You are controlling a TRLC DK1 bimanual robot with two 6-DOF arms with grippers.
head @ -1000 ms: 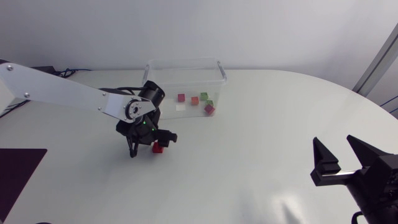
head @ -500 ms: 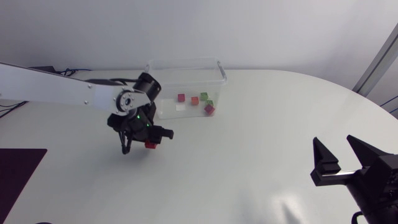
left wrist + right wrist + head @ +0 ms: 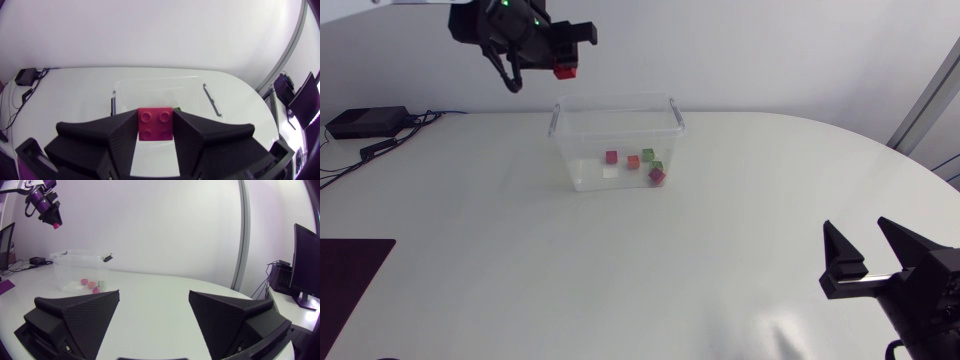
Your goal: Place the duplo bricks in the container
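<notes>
- The step in hand is the carry: the left hand point(image 3: 563, 62) pinches a red brick point(image 3: 565, 71) between both fingers, studs facing its wrist camera, and hangs high above the desk point(image 3: 650, 270)
- In the left wrist view the clear container point(image 3: 159, 92) lies below and just ahead of the held brick; from the head view the hand looks to be off the container's left rear corner, not squarely over the opening
- The container point(image 3: 617, 98) stands open, its lid off, with several small bricks on its floor: a red one point(image 3: 611, 157), an orange one point(image 3: 633, 161), two green ones point(image 3: 648, 154) and a dark red one point(image 3: 657, 175)
- The next move, as I judge it, calls for bringing the brick over the middle of the opening, lowering it somewhat, then spreading the fingers; a drop from this height could bounce off the rim
- The right hand point(image 3: 858, 232) sits at the desk's near right edge, fingers spread wide and holding nothing
- The desk is white, smooth and rounded; a small black box point(image 3: 355, 122) with cables lies at its far left, and a dark mat point(image 3: 350, 270) at the near left
</notes>
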